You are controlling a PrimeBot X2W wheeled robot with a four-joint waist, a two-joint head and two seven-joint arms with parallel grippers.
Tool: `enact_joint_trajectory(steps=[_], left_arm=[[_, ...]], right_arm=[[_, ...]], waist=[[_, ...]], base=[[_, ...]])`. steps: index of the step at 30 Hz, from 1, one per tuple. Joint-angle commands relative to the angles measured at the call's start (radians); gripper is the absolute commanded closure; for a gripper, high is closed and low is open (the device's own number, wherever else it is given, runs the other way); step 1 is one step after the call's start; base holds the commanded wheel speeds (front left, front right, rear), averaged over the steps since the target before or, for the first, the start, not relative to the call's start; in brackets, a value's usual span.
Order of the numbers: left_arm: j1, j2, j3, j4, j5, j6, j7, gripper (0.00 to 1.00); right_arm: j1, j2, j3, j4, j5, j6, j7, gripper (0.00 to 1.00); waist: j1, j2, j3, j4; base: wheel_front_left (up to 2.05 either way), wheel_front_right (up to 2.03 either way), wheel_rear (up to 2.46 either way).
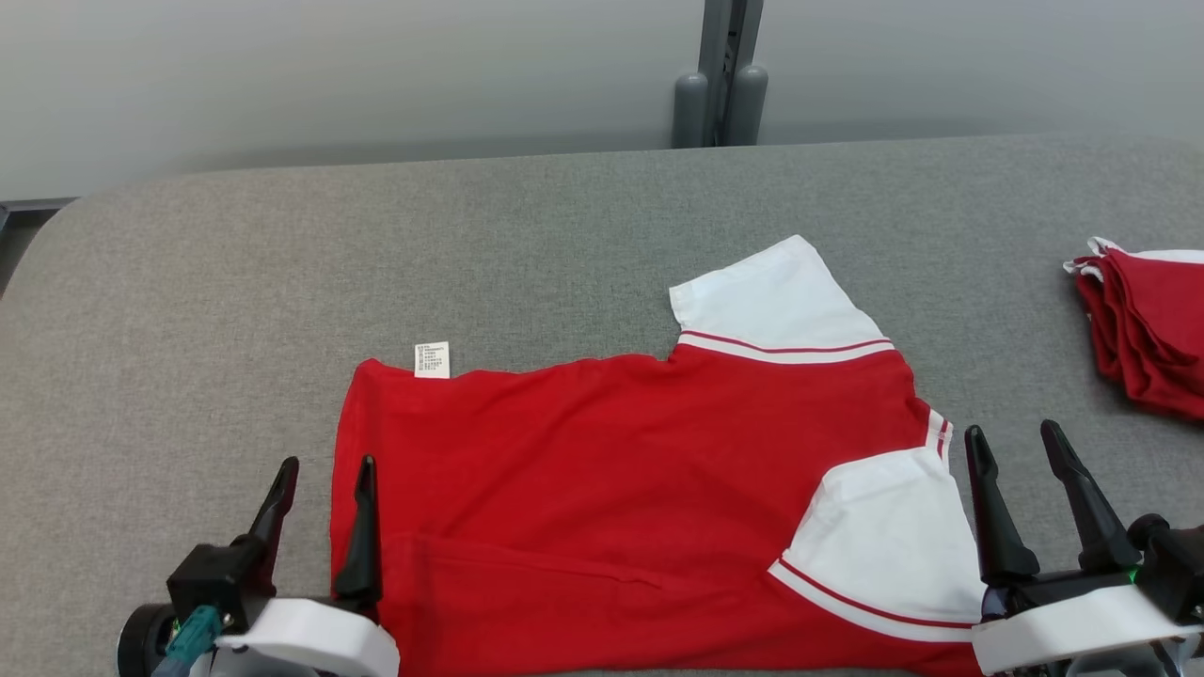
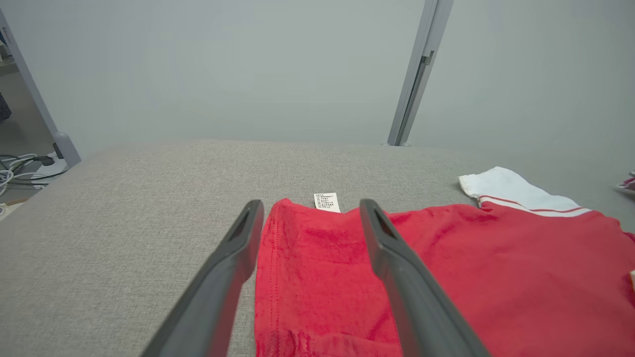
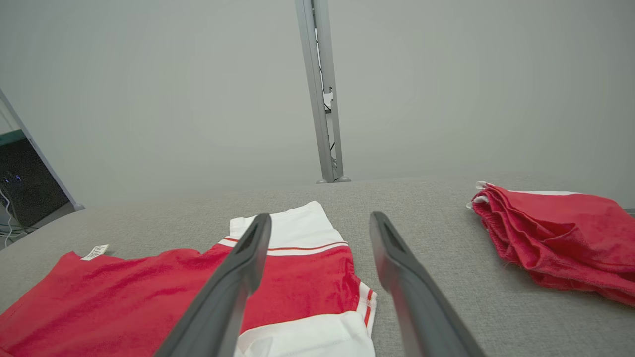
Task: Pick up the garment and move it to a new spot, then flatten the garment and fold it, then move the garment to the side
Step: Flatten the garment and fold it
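Red T-shirt (image 1: pixel 611 470): flat, partly folded, mid-worktop (image 1: pixel 282 263). Left gripper (image 1: pixel 326 463) at its 7 o'clock, right gripper (image 1: pixel 1012 430) at 4 o'clock; both wide open, empty. Step: folding, seemingly. Next: fresh edge grips.

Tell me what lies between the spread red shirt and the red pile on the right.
Bare grey table cover, seen in the right wrist view between shirt and pile; in the head view the open right claw hovers at its near end.

Pale grey wall (image 1: pixel 376 75) behind grey fabric table (image 1: pixel 188 310); grey metal post (image 1: pixel 722 56) at centre; cables (image 2: pixel 17 171) on floor.
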Motion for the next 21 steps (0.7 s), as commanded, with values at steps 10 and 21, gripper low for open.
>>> enact_joint_trajectory(steps=[10,21], left_arm=[[-0.298,0.040,-0.006,0.171,-0.018,-0.043,0.109,0.00],[-0.539,0.091,0.004,0.510,-0.092,-0.126,0.272,0.00]], right_arm=[[-0.079,0.003,0.022,-0.008,0.006,0.000,-0.005,0.00],[-0.154,-0.001,0.056,0.043,0.026,0.000,-0.036,0.00]], waist=[[0.0000,0.0000,0.109,-0.012],[0.0000,0.0000,0.195,-0.049]], base=[[0.00,0.00,0.00],[0.00,0.00,0.00]])
